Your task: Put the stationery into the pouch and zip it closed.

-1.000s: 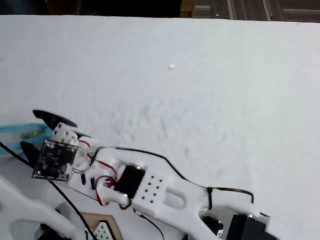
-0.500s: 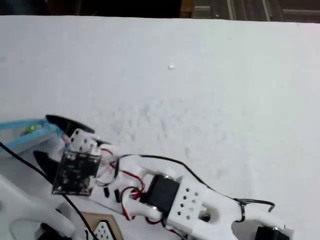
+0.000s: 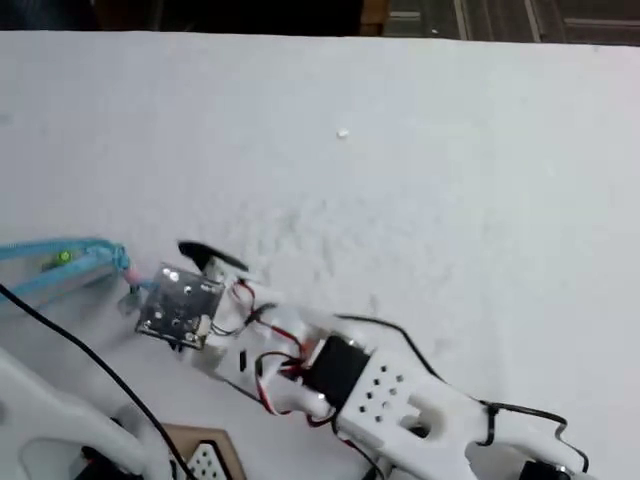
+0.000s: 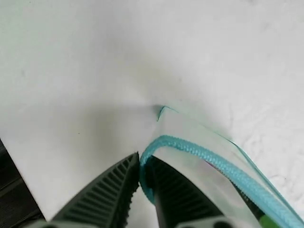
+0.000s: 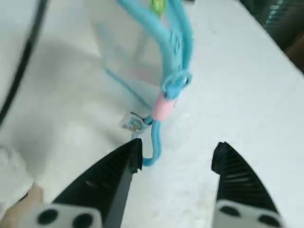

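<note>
The clear pouch (image 3: 40, 275) with a blue zipper (image 3: 60, 250) lies at the table's left edge, with something green (image 3: 63, 257) showing inside. Its pink-beaded zipper pull (image 3: 127, 267) points toward the middle of the table. My right gripper (image 3: 155, 275) stands open just beyond that pull. In the right wrist view the pink bead (image 5: 164, 107) and blue cord loop (image 5: 154, 147) lie beside one fingertip (image 5: 132, 153) of the right gripper (image 5: 183, 152), not clamped. My left gripper (image 4: 142, 168) is shut on the blue zipper edge (image 4: 190, 149) at the corner of the pouch (image 4: 190, 128).
A tiny white speck (image 3: 343, 133) lies far back on the white table (image 3: 450, 200). A black cable (image 3: 80, 345) and a brown board (image 3: 205, 450) sit at the near edge by the left arm's base (image 3: 40, 420). Dark floor lies past the table edge (image 4: 12, 190).
The right arm has swung to the right and turned at the wrist, staying open. The pouch's zipper end has stretched to the right, and its pink pull now shows.
</note>
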